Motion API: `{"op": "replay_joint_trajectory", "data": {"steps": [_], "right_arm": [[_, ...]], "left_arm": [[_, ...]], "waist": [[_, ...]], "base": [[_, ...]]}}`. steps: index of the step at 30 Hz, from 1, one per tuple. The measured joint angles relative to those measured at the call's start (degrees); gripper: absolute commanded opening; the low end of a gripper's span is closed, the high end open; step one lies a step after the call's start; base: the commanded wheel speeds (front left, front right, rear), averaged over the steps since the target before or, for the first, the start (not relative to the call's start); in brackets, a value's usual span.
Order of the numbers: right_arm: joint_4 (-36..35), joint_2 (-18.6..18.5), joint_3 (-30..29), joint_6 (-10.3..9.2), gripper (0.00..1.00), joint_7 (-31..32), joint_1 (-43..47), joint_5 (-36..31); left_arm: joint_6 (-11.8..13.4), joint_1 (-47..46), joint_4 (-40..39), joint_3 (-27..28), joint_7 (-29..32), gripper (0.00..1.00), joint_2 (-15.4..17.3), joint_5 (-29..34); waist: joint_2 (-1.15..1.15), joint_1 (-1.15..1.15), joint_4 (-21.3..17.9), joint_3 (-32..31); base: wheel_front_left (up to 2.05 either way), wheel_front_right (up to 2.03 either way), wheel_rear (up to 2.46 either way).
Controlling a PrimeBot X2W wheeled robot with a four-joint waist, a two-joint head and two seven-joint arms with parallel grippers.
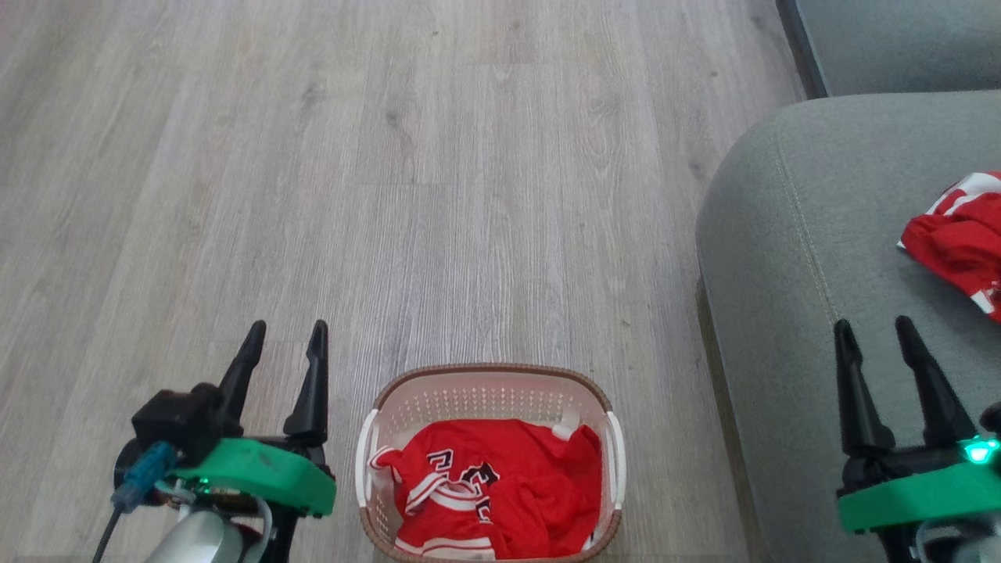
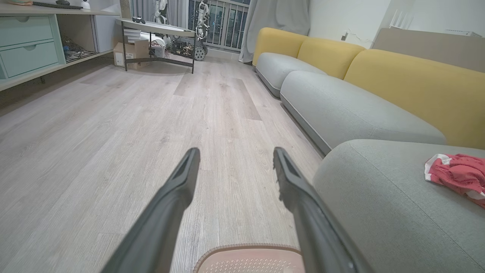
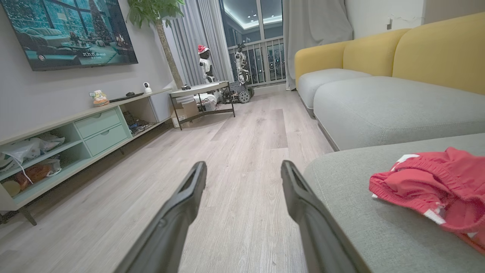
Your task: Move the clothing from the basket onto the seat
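The seat [image 1: 813, 258] is sitting at the right of the floor [image 1: 391, 156], carrying one red garment [image 1: 950, 238] well in from its rounded edge, so part of the job looks done. The basket [image 1: 489, 371] is standing on the floor beside it, between the arms for reach, holding more clothing [image 1: 516, 485]. The left gripper [image 1: 287, 327] and right gripper [image 1: 872, 323] are hanging spread wide and empty, seemingly awaiting the next pick.

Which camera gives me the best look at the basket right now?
The head view: it looks down on nearly the whole basket, rim, handles and the red clothing inside. The left wrist view catches a strip of its brown rim at the bottom edge. The right wrist view looks across the floor and the seat.
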Motion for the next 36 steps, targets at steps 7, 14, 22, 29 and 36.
{"op": "replay_joint_trajectory", "data": {"steps": [7, 14, 22, 29, 36], "right_arm": [[1.2, 0.0, 1.9, 0.0, 1.0, -1.1, -0.4, 0.2], [1.7, -0.4, 2.4, 0.0, 1.0, -1.2, -0.5, 0.6], [2.1, -0.9, 2.8, 0.0, 1.0, -1.7, -1.8, 0.6], [2.1, -1.1, 3.4, 0.0, 1.0, -2.1, -2.1, 1.0], [1.6, -1.1, 3.5, 0.0, 1.0, -2.2, -5.2, 1.0]], "left_arm": [[-2.9, 0.3, 1.2, 3.3, 0.0, 1.0, -2.5, 2.8], [-4.4, 0.4, 2.1, 5.0, 0.0, 1.0, -4.0, 3.9], [-5.9, 0.5, 3.0, 6.3, 0.0, 1.0, -4.9, 4.9], [-6.9, 0.5, 3.5, 7.0, 0.0, 1.0, -5.6, 5.8], [-8.0, -0.8, 4.3, 6.8, 0.0, 1.0, -5.7, 6.7]], "waist": [[0.0, 0.0, -0.1, 0.7], [0.0, 0.0, -0.3, 0.6], [0.0, 0.0, -0.8, 1.1], [0.0, 0.0, -1.3, 2.6], [0.0, 0.0, -2.2, 6.1]], "base": [[0.0, 0.0, 0.0], [0.0, 0.0, 0.0], [0.0, 0.0, 0.0], [0.0, 0.0, 0.0], [0.0, 0.0, 0.0]]}}
